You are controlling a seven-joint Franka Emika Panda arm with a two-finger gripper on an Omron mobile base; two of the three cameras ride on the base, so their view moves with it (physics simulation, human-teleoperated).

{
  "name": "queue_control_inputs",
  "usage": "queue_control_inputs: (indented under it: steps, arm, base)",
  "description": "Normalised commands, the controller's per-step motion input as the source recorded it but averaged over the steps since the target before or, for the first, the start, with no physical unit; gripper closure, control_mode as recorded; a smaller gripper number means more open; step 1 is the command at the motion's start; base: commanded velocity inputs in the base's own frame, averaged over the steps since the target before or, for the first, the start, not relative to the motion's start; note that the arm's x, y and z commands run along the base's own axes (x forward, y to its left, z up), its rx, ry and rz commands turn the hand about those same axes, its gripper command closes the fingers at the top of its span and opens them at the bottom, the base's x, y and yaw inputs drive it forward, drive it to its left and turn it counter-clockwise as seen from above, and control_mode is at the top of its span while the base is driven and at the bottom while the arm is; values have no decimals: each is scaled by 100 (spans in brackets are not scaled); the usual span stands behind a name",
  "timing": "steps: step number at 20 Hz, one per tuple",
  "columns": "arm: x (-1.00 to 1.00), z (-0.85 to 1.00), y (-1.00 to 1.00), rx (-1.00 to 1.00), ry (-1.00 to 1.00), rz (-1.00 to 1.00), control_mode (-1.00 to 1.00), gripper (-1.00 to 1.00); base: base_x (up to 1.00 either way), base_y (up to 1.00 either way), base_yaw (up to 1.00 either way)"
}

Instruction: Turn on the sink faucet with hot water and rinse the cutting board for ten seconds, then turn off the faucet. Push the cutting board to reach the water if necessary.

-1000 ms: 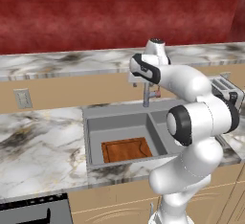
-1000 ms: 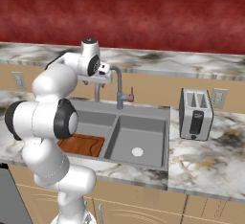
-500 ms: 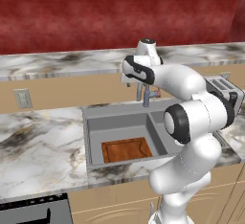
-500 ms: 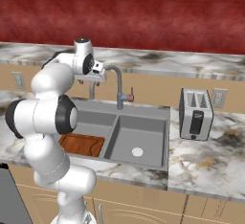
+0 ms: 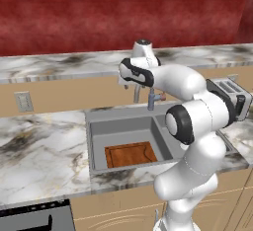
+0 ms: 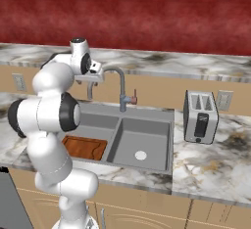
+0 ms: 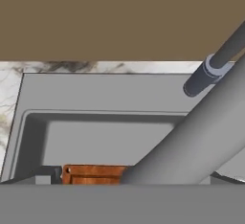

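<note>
The sink faucet (image 6: 121,88) stands behind the sink (image 6: 147,127), and its arched spout (image 7: 201,132) hangs over the left basin. Its side lever (image 6: 133,98) has a reddish tip. My gripper (image 6: 91,82) is at the top of the spout's arch, open, with the spout (image 5: 137,93) running between the spread fingers close to one of them. The cutting board (image 5: 131,154) lies flat at the front of the left basin, also seen as the cutting board (image 6: 85,147) and the cutting board (image 7: 93,174). No water is in view.
A silver toaster (image 6: 200,118) stands on the marble counter (image 5: 39,141) right of the sink. The right basin has a round pale drain (image 6: 140,155). A wall outlet (image 5: 22,101) is at the left, and a stove edge (image 5: 34,217) is at the lower left.
My hand has moved left along the backsplash and the faucet spout has swung left with it, out over the left basin. The cutting board has not moved.
</note>
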Motion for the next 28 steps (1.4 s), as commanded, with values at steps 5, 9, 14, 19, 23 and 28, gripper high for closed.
queue_control_inputs:
  steps: [5, 9, 14, 19, 23, 28]
  arm:
    - [8, -6, 21, 0, 0, 0, -100, -100]
    - [-1, 0, -5, 0, 0, 0, -100, -100]
    - [0, 0, -16, 0, 0, 0, -100, -100]
    - [0, 0, -8, 0, 0, 0, -100, -100]
    - [-2, 9, 0, 0, 0, 0, -100, -100]
    - [-1, 30, 0, 0, 0, 0, -100, -100]
  base:
    - [0, 0, 0]
    - [0, 0, 0]
    - [0, 0, 0]
    - [0, 0, 0]
    - [0, 0, 0]
    - [0, 0, 0]
